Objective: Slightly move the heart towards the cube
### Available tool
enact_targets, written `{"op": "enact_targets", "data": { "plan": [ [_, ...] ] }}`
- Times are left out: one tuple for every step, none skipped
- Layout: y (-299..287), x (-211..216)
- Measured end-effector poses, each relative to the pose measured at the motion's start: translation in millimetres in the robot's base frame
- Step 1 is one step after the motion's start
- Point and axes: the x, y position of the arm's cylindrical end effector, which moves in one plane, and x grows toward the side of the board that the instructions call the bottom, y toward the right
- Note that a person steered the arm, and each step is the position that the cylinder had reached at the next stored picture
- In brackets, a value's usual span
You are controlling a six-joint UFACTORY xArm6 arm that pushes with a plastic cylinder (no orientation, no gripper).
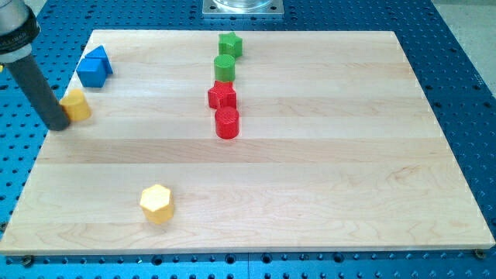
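surface: wooden board (310, 178) on a blue perforated table (465, 46), metal mount (242, 7) at the view's top edge
tip: my tip (59, 124) sits at the board's left edge, touching or just beside the yellow heart's left side; bare rod, nothing to open or close, holds nothing
target: yellow heart (77, 105), upper left of the board, just below the blue cube (94, 67), near it but apart
others: green star (229, 44), green cylinder (224, 68), red block (222, 96) and red cylinder (227, 123) stacked in a column mid-board; yellow hexagon (157, 204) toward the view's bottom
step: judged at or just before the push; heart not yet against the cube
how to do it: cube lies up and slightly right of the heart, so the tip should get under the heart's lower-left side and push short and slow toward the view's top; stop before contact, "slightly" only
risk: off-centre push would spin the heart or slide it sideways
hidden: rod's upper end cut off by the frame; contact between tip and heart not clear; heart's shape reads poorly at this angle; red block's shape uncertain
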Motion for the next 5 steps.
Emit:
{"op": "enact_targets", "data": {
  "plan": [
    [11.5, -2.7],
    [9.9, 16.5],
    [33.1, -2.7],
    [17.3, -18.1],
    [89.9, 0.8]
  ]
}}
